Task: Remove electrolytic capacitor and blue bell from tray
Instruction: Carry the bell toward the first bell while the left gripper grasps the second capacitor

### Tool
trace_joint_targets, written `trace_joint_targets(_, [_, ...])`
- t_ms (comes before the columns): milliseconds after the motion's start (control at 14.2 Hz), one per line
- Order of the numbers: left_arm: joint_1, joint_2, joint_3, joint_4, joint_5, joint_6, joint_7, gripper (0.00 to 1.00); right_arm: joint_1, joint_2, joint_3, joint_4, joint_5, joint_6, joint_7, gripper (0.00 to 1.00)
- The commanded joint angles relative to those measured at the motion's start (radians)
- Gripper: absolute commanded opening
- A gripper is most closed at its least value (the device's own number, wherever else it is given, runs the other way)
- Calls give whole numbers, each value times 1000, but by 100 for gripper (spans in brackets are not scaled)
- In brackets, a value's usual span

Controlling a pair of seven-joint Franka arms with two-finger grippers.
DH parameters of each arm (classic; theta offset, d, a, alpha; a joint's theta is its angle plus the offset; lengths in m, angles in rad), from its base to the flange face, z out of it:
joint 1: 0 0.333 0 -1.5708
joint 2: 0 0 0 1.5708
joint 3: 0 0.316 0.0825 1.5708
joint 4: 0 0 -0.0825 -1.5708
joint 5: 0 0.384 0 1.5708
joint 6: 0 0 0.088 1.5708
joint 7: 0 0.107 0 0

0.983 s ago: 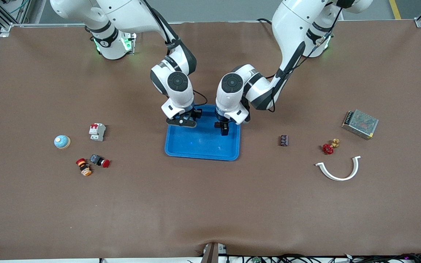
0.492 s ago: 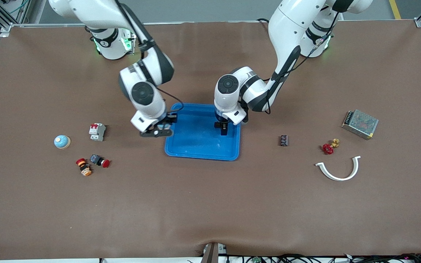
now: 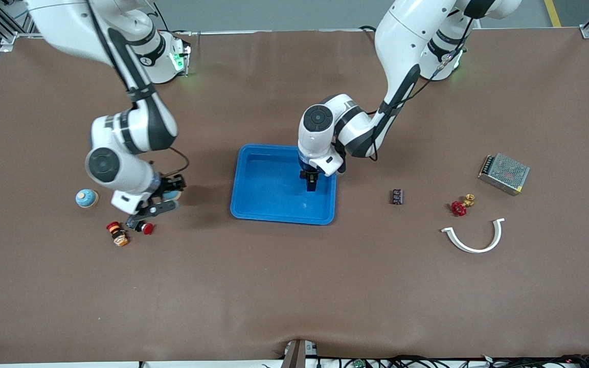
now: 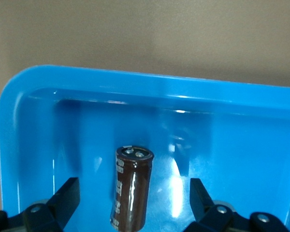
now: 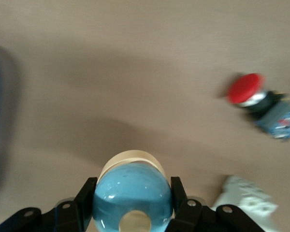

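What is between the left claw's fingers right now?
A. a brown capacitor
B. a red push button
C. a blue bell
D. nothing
A: the left wrist view shows a brown capacitor in the blue tray, between the open left claw fingers and touching neither.

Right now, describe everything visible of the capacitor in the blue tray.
The capacitor is a dark brown, glossy cylinder with pale print along its side and two small metal terminals on its end. It appears to lie on the floor of the blue tray, between the open fingers of the left gripper, which stand clear of it.
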Motion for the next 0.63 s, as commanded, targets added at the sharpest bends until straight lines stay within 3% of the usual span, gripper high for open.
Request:
trace_joint_targets(0, [-13, 13, 7, 24, 29, -8, -26, 75, -21, -9, 18, -50, 11, 73, -36, 24])
trace_joint_targets(70, [-13, 13, 7, 26, 32, -10, -23, 39, -17, -9, 18, -79, 11, 125, -36, 24])
trace_joint_targets(140, [-13, 13, 6, 26, 43, -8, -14, 11, -15, -6, 18, -108, 11, 178, -36, 24])
trace_joint_targets(211, [-14, 14, 4, 26, 51, -10, -11, 0, -15, 0, 18, -131, 9, 224, -36, 24])
trace_joint_targets(562, [-25, 17, 6, 26, 59, -8, -8, 0, -14, 26, 21, -153, 11, 284, -34, 24])
